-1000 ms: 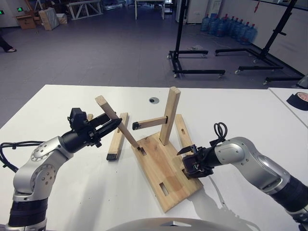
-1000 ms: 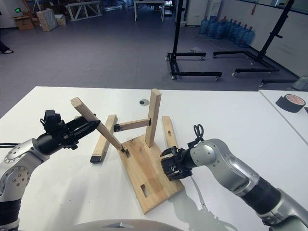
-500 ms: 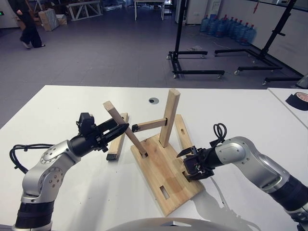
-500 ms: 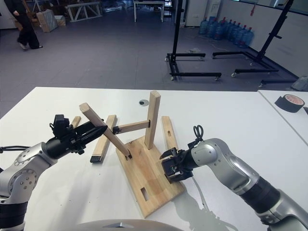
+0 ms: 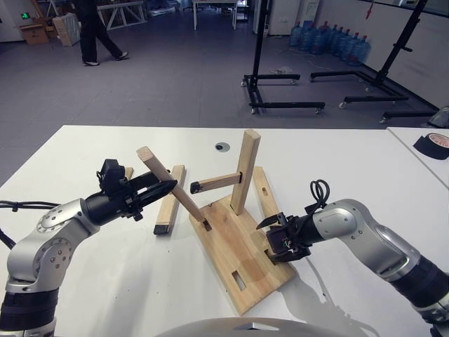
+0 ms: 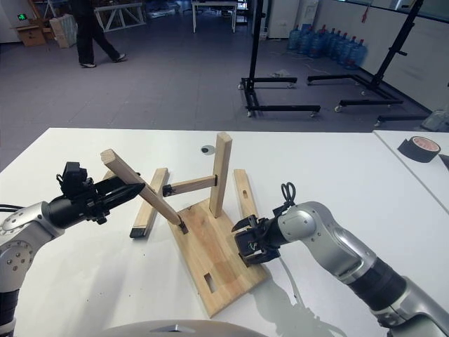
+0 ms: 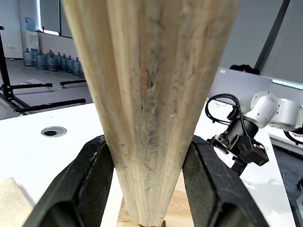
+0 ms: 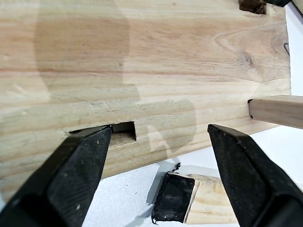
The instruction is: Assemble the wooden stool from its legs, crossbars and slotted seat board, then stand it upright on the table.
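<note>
The slotted seat board (image 5: 247, 265) is laid flat and skewed on the desk, one corner turned toward the near edge at its middle, so that its slots face up to receive the legs; the slot nearest that corner (image 5: 240, 279) is unfilled. At the board's right edge the right jaws are spread wide over another open slot (image 8: 124, 133) and nothing is gripped; they are judged to be placed there to steady the board, though contact cannot be told. Toward the left edge of the desk, a leg (image 5: 167, 181) is clamped about mid-length in the closed left jaws and held steeply tilted, its dark lower tip set at a slot by the board's left edge; whether the tip is seated cannot be told. The tilt is judged to be a way of feeding the tenon in before the leg is raised. Behind, one upright leg (image 5: 243, 171) is planted in the board, and a crossbar (image 5: 217, 182) juts from it with its dark free end unsupported, near the path of the held leg. A loose leg (image 5: 168, 203) is left flat just beside the board's left side, under the tilted one, and another loose piece (image 5: 264, 189) lies along its far right side. Farther off, a grommet hole (image 5: 222, 147) is set near the far edge, and a roll of tape (image 5: 432, 144) rests on the neighbouring desk.
</note>
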